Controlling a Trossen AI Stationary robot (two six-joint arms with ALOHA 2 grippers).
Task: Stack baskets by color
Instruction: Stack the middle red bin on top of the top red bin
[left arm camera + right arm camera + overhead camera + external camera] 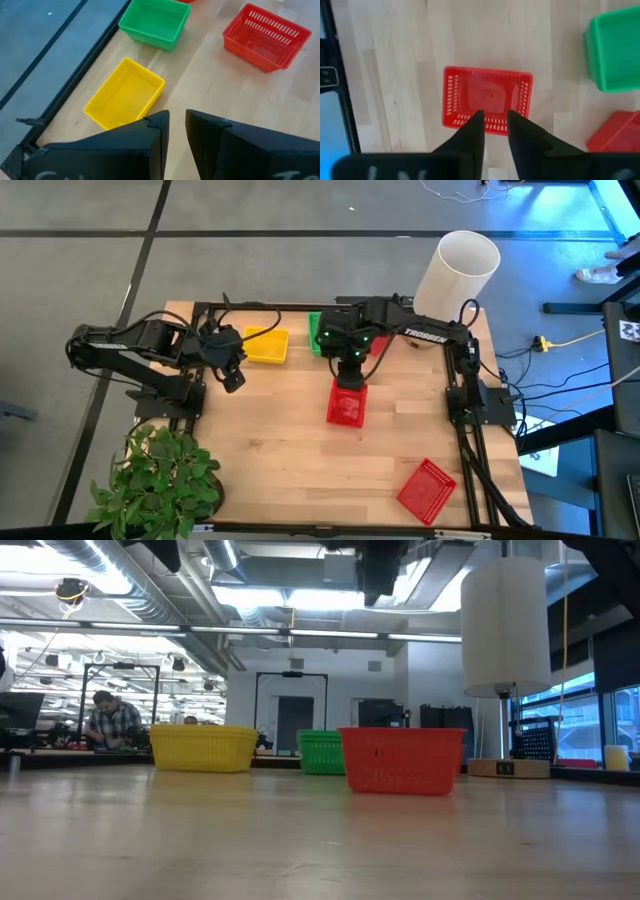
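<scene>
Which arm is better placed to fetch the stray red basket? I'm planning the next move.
The right: its claw hangs over the middle red basket, on the stray red basket's side. The left claw waits by the yellow basket.

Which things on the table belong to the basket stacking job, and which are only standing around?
Belong to the job:
yellow basket
green basket
red basket in the middle
red basket near the table edge
red basket behind the right arm

Only standing around:
white cylinder
potted plant
</scene>
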